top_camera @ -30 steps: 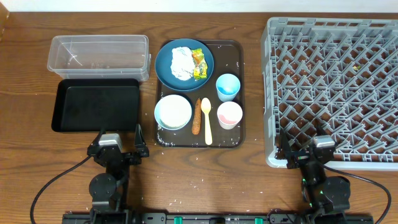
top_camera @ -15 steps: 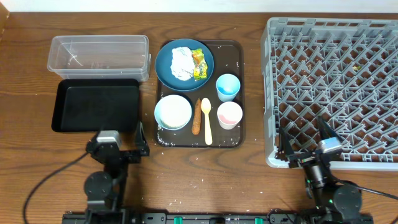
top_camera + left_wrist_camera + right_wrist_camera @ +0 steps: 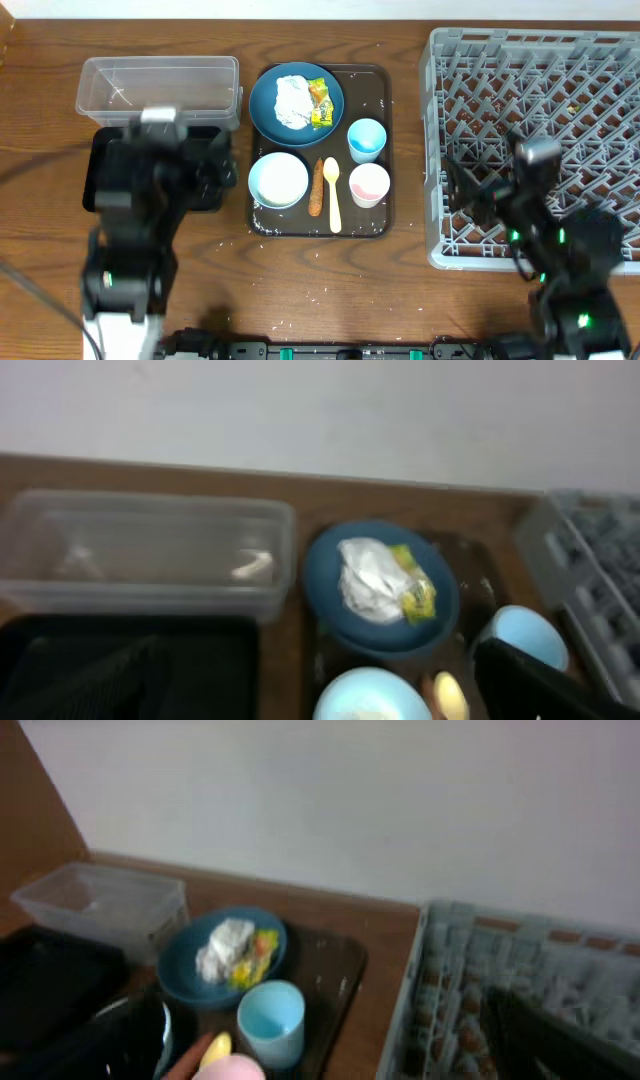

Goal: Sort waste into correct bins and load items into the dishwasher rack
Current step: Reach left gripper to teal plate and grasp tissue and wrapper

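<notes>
Two cups [image 3: 367, 139] [image 3: 369, 184], one bowl [image 3: 278, 180], one spoon [image 3: 333, 195] and one plate [image 3: 265, 100] are seen between left hand [image 3: 165, 165] and right hand [image 3: 530, 200]. Both are held open, over the black tray [image 3: 200, 660] and the dishwasher rack [image 3: 560, 60] respectively.

Wooden table [image 3: 320, 290]: dark brown, grain running left to right, fills the overhead view. Dark brown serving tray [image 3: 372, 95]: rectangular, rounded corners, raised rim. It lies flat on the table near its middle, long sides running away from me. White wall [image 3: 320, 410]: plain, meets the table's far edge in both my wrist views. Brown upright panel [image 3: 40, 810]: at the wall's left end; what it is, I cannot tell.
</notes>
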You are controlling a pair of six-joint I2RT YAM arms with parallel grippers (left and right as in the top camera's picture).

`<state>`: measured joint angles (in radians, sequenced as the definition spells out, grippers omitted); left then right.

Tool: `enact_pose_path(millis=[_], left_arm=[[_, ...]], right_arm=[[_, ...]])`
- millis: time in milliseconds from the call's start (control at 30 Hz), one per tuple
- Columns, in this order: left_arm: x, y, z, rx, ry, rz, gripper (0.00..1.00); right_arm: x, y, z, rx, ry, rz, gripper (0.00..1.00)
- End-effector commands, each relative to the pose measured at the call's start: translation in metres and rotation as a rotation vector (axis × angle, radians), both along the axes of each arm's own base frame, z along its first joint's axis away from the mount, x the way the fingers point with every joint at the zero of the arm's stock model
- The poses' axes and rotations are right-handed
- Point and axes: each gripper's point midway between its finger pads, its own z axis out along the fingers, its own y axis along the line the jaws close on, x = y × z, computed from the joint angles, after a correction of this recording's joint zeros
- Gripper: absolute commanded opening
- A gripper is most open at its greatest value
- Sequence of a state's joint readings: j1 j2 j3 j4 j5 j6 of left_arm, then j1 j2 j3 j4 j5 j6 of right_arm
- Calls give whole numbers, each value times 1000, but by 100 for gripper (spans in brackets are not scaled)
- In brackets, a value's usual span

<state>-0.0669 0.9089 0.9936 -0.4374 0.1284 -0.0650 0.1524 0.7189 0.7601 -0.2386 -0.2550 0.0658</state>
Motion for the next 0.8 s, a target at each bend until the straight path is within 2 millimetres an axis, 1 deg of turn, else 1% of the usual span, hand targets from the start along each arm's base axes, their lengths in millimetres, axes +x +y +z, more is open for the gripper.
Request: enact_pose_path(millis=[0,133,200,233,267,333,433,467,567,600,667,700,767], left_arm=[[25,-22,13,11,115,-50,98],[55,-42,5,72,326,-72,98],[75,-54,5,81,359,-93,98],[85,-57,3,83,363,-94,98],[95,-61,-1,77,369,-98,98],[109,-73,-17,40,395,-130,98],[127,-91,-34,-6,405,-196,98],[134,-96,-42,-14,412,-209,98],[153,-103,-75,-9,451,-213,98],[161,-107,-91,-5,469,-215,98],[172,-114,-117,-1,494,-221,98],[176,-116,-126,1,503,-223,98],[188,-116,-152,1,527,-178,98]], right_arm=[[17,6,19,-26,67,27,99],[32,8,23,-100,196,46,99],[38,8,25,-133,235,54,99],[40,9,24,-135,248,55,99],[42,9,22,-134,260,55,99],[44,10,13,-135,291,63,99],[43,10,4,-139,328,65,99],[42,10,2,-140,339,67,99],[40,10,-1,-151,351,73,99],[39,10,-2,-156,353,75,99],[39,9,-4,-162,358,73,99],[39,9,-4,-166,359,71,99],[39,7,-6,-172,366,60,99]])
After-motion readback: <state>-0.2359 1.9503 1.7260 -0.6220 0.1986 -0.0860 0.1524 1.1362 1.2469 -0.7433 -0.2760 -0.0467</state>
